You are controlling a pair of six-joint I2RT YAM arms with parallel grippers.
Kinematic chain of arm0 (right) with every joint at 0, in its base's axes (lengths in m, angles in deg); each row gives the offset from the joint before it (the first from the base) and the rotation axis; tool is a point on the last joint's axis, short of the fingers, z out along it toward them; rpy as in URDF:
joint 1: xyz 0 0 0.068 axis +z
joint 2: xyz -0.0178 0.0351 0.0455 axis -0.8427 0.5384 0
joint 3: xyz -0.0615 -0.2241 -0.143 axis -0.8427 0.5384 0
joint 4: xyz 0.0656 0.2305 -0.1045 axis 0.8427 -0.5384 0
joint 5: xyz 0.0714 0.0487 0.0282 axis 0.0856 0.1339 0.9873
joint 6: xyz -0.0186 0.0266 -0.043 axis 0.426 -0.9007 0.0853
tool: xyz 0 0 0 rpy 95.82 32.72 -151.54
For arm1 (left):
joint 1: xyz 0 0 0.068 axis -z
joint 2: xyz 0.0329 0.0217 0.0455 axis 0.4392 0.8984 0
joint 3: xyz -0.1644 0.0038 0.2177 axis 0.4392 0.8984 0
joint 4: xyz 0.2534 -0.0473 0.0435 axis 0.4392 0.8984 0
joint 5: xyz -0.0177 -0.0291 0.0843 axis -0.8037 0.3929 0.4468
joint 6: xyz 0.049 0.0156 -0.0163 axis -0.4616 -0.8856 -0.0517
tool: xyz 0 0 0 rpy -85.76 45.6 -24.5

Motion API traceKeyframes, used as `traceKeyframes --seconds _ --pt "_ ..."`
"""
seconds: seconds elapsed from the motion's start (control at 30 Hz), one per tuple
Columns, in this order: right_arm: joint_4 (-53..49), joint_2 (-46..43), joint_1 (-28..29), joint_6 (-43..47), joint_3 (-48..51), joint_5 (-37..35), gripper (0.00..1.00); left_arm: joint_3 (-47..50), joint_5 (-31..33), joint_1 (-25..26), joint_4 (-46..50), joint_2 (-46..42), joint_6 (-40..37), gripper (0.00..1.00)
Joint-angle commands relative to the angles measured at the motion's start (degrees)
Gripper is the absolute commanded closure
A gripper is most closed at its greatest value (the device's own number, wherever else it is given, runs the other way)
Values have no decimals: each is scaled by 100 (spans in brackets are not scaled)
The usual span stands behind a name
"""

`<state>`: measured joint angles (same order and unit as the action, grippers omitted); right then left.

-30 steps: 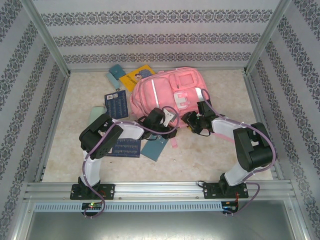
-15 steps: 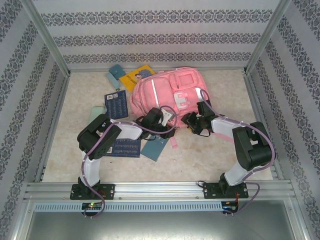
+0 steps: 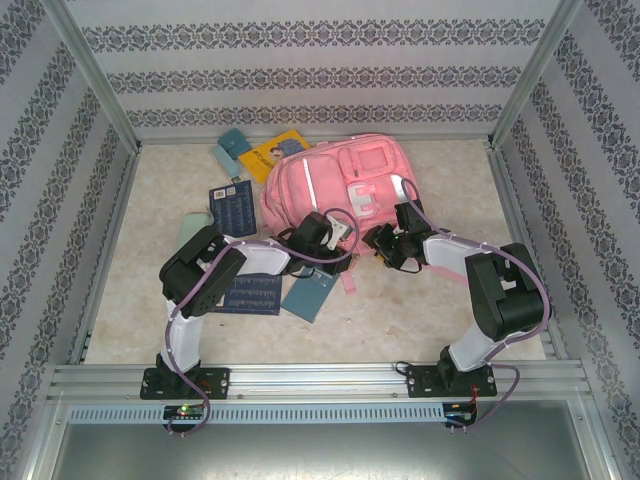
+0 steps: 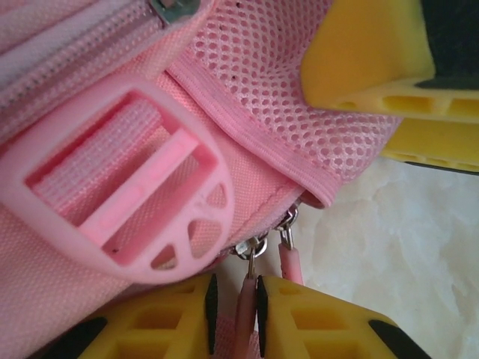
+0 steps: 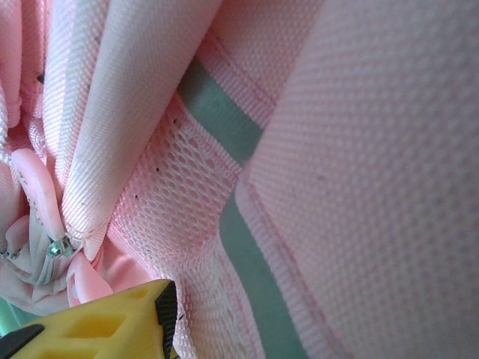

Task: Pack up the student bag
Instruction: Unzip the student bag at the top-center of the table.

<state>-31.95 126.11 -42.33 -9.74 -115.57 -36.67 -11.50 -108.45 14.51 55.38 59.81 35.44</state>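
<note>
The student bag (image 3: 340, 175), a big pink backpack, lies flat at the back middle of the table. My left gripper (image 3: 343, 237) is at its near edge. In the left wrist view its yellow fingers (image 4: 322, 321) are part open around a pink zip pull (image 4: 245, 303), and a second zip pull (image 4: 290, 263) hangs free just to the right. A pink strap buckle (image 4: 127, 187) lies beside them. My right gripper (image 3: 380, 243) is close by on the right, half open at the bag's mesh edge (image 4: 314, 142). In the right wrist view one yellow finger (image 5: 112, 329) shows, and pink fabric hides the other.
Dark blue booklets (image 3: 229, 208) (image 3: 250, 295) and a teal notebook (image 3: 308, 293) lie left of and under the left arm. A yellow book (image 3: 272, 155) and a teal item (image 3: 233, 147) sit at the back left. A pale green item (image 3: 192, 228) lies by the left elbow. Patterned walls enclose the table.
The left arm's elbow swayed slightly left and back. Both grippers stay at the bag's near edge, still part open.
</note>
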Motion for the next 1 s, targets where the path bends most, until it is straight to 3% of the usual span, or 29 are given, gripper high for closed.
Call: traceKeyframes --seconds 0.0,0.3,0.5,0.6,0.8,0.9,0.97 --pt "-84 -33 -61 110 -20 82 49 -256 370 99 501 271 -285 76" --pt "-58 210 -65 70 -156 102 49 -661 882 428 1276 530 -816 77" --pt "-70 360 -66 33 -264 13 49 -742 1146 506 1488 570 -930 98" --pt "-58 471 -73 7 -329 -23 51 -819 1131 506 1550 535 -931 100" --pt "-231 447 -136 8 -474 -269 78 -829 1383 489 1703 258 -887 100" --pt "-448 348 -242 70 -508 -458 100 -851 1611 407 1925 108 -856 100" --pt "-571 281 -342 109 -521 -538 100 -850 1807 311 2094 13 -794 100"
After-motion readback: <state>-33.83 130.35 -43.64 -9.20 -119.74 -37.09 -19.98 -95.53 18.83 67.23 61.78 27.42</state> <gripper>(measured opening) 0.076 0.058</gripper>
